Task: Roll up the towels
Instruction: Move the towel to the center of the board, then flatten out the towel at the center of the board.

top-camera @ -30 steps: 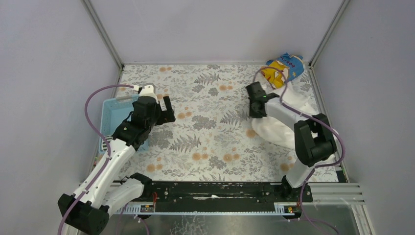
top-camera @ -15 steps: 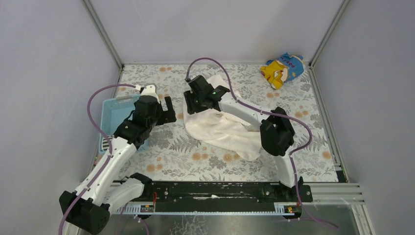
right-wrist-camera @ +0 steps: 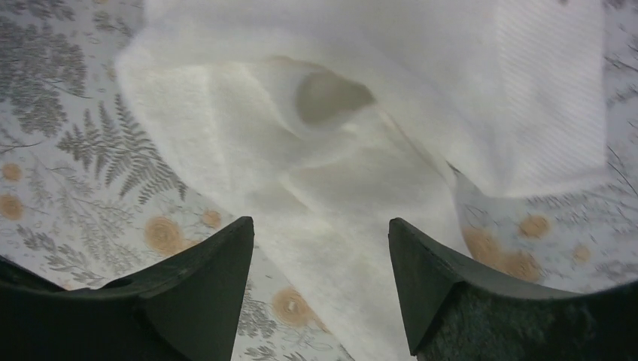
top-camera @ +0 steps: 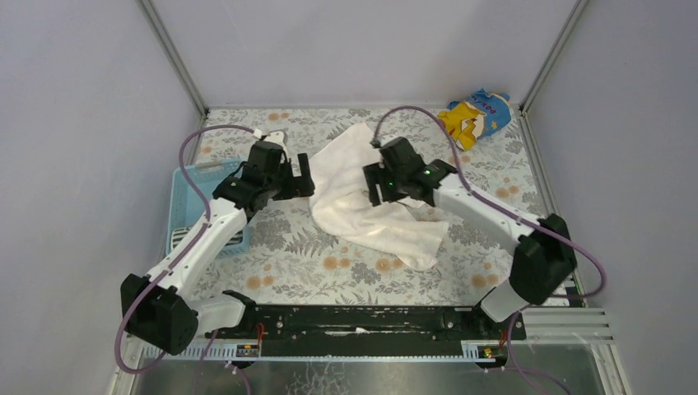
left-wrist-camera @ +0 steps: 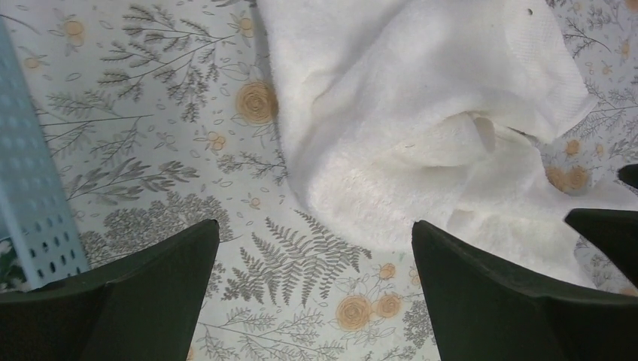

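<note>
A large white terry towel [top-camera: 362, 216] lies crumpled and partly folded in the middle of the flowered table. My right gripper [top-camera: 388, 196] hovers just above its middle, open, with the cloth [right-wrist-camera: 338, 135] lying slack below the fingers and nothing pinched. My left gripper [top-camera: 298, 183] stands wide open at the towel's left edge. In the left wrist view the towel [left-wrist-camera: 421, 113] fills the upper right, and only bare tablecloth lies between the left gripper [left-wrist-camera: 314, 223] fingers. The right gripper [right-wrist-camera: 320, 220] has towel under the gap.
A light blue perforated basket [top-camera: 193, 202] sits at the left wall, its side showing in the left wrist view [left-wrist-camera: 30, 195]. A yellow-and-blue printed cloth [top-camera: 477, 115] lies in the far right corner. Grey walls close in three sides.
The right arm dragged the white towel from the right side to the middle, then opened and drew back to the right. The left arm swung right to the towel's left edge.
</note>
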Robot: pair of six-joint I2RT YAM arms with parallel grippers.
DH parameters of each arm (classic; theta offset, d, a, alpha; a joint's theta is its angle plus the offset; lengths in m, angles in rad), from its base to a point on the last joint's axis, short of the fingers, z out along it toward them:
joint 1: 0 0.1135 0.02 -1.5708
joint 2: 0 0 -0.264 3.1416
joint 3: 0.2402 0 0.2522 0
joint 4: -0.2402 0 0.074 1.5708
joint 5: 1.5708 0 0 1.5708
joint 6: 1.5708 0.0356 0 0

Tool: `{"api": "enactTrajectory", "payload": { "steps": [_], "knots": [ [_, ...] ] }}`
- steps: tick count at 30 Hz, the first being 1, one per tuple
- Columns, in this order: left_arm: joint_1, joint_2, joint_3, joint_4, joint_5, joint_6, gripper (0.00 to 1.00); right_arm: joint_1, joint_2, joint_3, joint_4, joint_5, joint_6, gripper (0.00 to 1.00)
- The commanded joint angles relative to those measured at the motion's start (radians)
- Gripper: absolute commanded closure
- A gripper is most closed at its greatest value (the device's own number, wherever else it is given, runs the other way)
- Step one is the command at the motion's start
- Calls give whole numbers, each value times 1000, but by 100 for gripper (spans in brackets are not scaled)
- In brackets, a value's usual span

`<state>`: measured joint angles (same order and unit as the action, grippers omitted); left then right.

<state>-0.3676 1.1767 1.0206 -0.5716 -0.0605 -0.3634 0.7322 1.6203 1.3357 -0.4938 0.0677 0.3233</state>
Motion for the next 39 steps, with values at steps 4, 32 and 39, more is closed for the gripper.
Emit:
{"api": "enactTrajectory", "payload": {
  "steps": [4,32,39],
  "knots": [
    [-57,221,164,-31,66,-42,0,-190,-234,-252,65,-1,59,27],
    [66,716,126,87,109,-361,2,-430,-304,-588,249,-195,197,24],
    [68,441,-84,121,163,-439,0,-430,-266,-525,262,-281,123,23]
  ]
}}
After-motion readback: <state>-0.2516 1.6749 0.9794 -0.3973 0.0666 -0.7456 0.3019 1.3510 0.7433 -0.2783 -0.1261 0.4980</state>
